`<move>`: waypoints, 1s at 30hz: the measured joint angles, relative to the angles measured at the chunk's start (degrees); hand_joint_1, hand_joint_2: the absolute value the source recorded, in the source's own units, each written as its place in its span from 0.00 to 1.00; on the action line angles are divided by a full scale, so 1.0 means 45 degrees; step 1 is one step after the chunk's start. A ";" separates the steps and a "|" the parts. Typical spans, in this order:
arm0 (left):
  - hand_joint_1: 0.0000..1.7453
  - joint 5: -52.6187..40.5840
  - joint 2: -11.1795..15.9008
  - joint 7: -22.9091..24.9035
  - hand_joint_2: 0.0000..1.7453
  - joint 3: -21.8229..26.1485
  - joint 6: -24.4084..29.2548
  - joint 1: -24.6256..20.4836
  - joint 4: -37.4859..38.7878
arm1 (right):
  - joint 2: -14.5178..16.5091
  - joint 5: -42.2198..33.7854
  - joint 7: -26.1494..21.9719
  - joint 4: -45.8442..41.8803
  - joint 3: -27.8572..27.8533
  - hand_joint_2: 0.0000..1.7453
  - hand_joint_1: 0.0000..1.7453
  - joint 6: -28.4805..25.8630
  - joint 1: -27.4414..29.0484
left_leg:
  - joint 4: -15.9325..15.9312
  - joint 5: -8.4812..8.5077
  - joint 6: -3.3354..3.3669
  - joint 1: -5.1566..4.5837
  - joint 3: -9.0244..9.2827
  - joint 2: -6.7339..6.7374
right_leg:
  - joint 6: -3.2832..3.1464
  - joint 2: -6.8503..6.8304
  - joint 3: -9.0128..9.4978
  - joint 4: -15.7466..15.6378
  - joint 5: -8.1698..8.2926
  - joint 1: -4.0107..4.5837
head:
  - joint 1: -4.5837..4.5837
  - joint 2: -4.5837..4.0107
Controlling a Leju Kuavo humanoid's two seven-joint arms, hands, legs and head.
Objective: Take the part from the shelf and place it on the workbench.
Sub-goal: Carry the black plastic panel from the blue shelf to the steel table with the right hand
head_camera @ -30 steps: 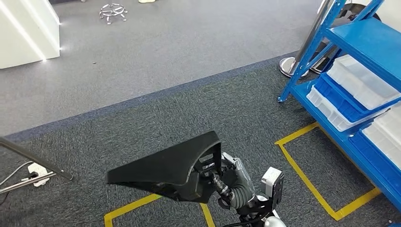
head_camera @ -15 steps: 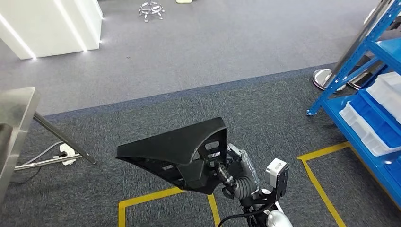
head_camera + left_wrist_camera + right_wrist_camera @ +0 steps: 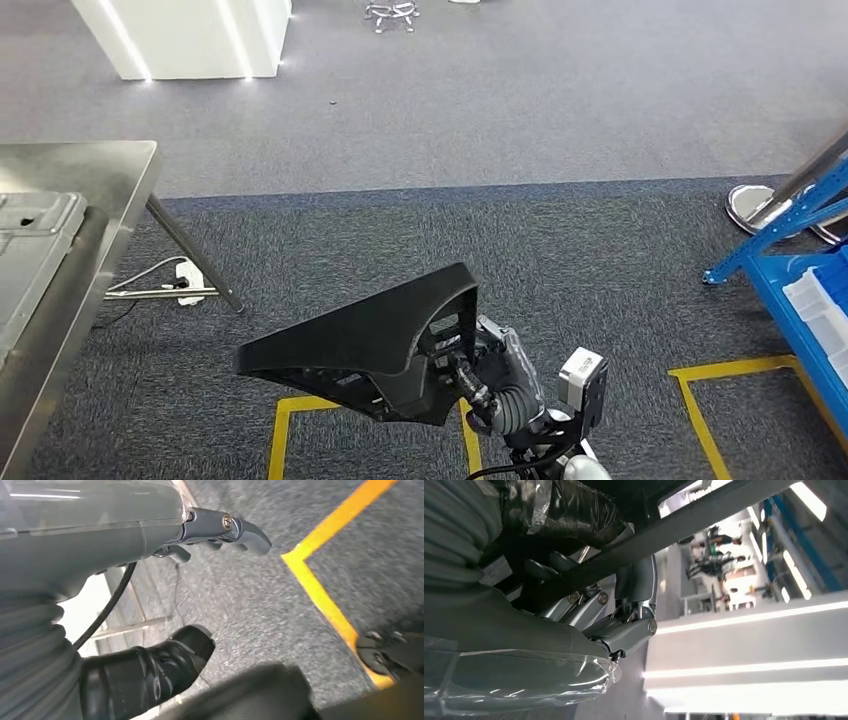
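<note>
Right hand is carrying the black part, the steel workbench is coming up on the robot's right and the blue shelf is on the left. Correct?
Not quite: the sides are swapped. In the head view the steel workbench lies on the robot's left and the blue shelf on its right. The right hand does hold the black part, above the carpet.

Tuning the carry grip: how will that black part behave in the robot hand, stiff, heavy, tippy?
The black part looks like rigid moulded plastic, so probably stiff with no sag. It is ribbed and hollow underneath, so likely light for its bulk. The right robot hand grips one end and the long wing sticks out sideways, so it may lever and twist in the grasp.
</note>
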 joint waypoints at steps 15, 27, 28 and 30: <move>0.00 0.0499 -0.0001 0.0049 1.00 0.0390 0.0633 0.0232 0.0005 | 0.0018 -0.0585 0.0335 0.0607 0.0209 1.00 1.00 0.0443 -0.0965 | 0.0922 -0.0422 -0.0411 -0.0080 -0.0551 -0.1084 | -0.0555 0.0986 -0.0080 -0.0795 0.1044 -0.0024 | -0.0005 -0.0001; 0.00 0.1087 -0.0008 -0.0279 1.00 0.0955 0.0903 0.0489 0.0005 | 0.0379 -0.1026 0.0666 0.1663 0.0209 1.00 1.00 0.1482 -0.1983 | 0.0215 -0.0132 -0.0230 -0.0147 -0.0070 0.0365 | -0.0275 -0.0666 0.0037 -0.0690 0.0805 0.0147 | -0.0001 -0.0001; 0.00 0.1143 -0.0005 -0.0362 1.00 0.1031 0.0905 0.0553 0.0005 | 0.0448 -0.1046 0.0680 0.1791 0.0209 1.00 1.00 0.1573 -0.2075 | 0.0167 -0.0102 -0.0159 -0.0132 -0.0053 0.0251 | -0.0197 -0.0620 0.0054 -0.0669 0.0765 0.0117 | -0.0005 -0.0001; 0.00 0.1200 -0.0001 -0.0459 1.00 0.1138 0.0916 0.0644 0.0005 | 0.0544 -0.1071 0.0687 0.1984 0.0209 1.00 1.00 0.1684 -0.2210 | 0.0051 -0.0027 0.0001 -0.0078 0.0003 0.0033 | -0.0079 -0.0098 -0.0137 -0.0155 0.0373 0.0049 | -0.0004 -0.0001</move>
